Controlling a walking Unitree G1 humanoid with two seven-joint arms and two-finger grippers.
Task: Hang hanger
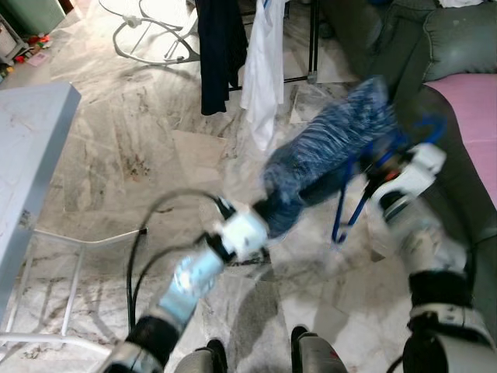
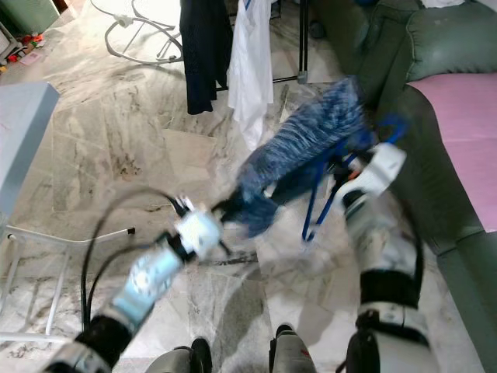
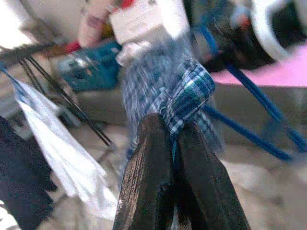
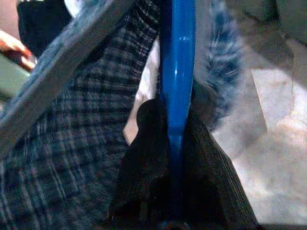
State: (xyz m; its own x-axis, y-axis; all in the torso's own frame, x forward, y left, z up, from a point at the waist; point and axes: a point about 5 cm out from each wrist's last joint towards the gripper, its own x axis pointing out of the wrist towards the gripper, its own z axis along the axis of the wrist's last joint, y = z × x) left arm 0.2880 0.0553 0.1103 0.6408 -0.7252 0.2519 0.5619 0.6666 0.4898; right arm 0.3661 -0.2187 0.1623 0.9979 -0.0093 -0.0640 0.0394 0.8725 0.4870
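hanger (image 4: 177,72): glossy blue plastic | shirt (image 1: 326,151): plaid cloth (soft) | floor (image 1: 140,148): polished marble

**Garment stretched between two tools over the floor**

The garment (image 1: 326,151) hangs in the middle, above the floor (image 1: 132,148). The left tool (image 3: 175,143) pinches its near, lower end; the right tool (image 4: 175,139), to the right and farther off, grips the hanger (image 1: 353,206), whose frame lies just beside and under the garment's far end. A sofa (image 1: 458,47) stands at the right. Hung clothes (image 1: 260,54) are at the far centre. A counter (image 1: 31,155) sits at the left.
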